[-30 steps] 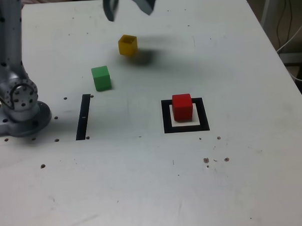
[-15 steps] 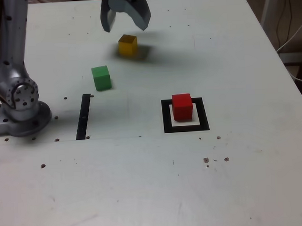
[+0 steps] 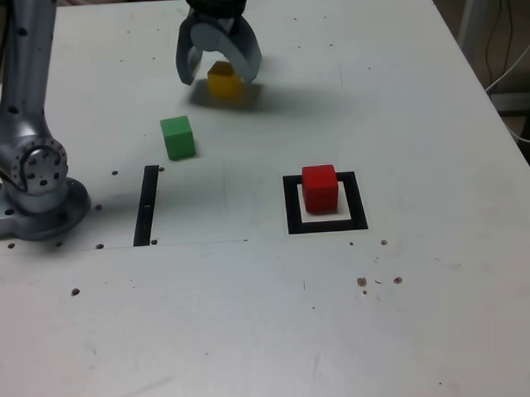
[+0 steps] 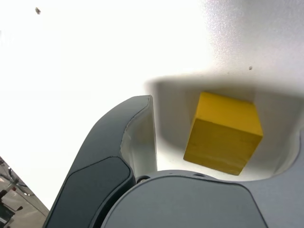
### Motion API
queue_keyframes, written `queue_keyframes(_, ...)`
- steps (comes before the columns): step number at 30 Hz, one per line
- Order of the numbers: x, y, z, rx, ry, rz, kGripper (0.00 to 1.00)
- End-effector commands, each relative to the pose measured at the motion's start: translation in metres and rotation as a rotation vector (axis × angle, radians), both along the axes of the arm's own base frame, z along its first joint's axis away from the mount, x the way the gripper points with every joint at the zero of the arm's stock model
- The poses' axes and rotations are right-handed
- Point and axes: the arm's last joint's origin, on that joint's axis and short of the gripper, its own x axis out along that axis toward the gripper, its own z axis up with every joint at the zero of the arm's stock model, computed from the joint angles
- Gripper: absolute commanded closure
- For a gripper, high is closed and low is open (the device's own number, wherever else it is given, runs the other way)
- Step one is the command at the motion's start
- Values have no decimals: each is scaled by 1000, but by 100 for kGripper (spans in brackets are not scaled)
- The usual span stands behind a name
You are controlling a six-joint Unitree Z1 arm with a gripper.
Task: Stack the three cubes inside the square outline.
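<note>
While the hand [image 3: 218, 67] hangs wide open around the yellow cube [image 3: 224, 81], nothing is gripped yet; the cube sits on the desk [image 3: 411, 315] between the two spread fingers, toward the far edge. Wrist view: cube [image 4: 223, 133] looks turned at an angle to the finger [image 4: 128, 142] faces, gap on that side, other finger mostly out of frame.

Risks from here, judged:
- Closing on a rotated cube: pads meet corners instead of flat faces, cube twists or squirts out sideways. Cause: yaw mismatch between hand and cube.
- Cube not centred between fingers: one finger touches first and shoves it along the desk before the other arrives, giving an off-centre pinch.
- Hand too high when it closes: only the top edge is caught, cube may slip during lift. Can't tell exact height above desk from these views.
- Hand too low: fingertips scrape the desk.

Downstream: red cube [image 3: 320, 187] already stands in the square outline [image 3: 327, 222], near the desk's middle, sitting toward the frame's far side. A skewed grip on yellow means a skewed placement on red, and the stack could topple or knock red off its spot.

Green cube [image 3: 178, 136] rests apart, nearer the arm base [image 3: 36, 200] and the black strip [image 3: 146, 205]; untouched, low risk of a bump now.
</note>
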Motion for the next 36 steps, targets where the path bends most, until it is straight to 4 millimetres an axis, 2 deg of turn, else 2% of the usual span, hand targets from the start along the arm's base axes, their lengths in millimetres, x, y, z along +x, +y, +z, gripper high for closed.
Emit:
queue_keyframes(1, 3, -2, 0, -5, -8, -9, 9)
queue_keyframes(6, 4, -4, -1, -9, -20, -21, 16)
queue_keyframes(14, 7, -2, -1, 4, -45, -35, 20)
queue_keyframes(21, 9, 0, 4, 20, -61, -34, 35)
queue_keyframes(36, 8, 0, -1, 17, -50, -25, 51)
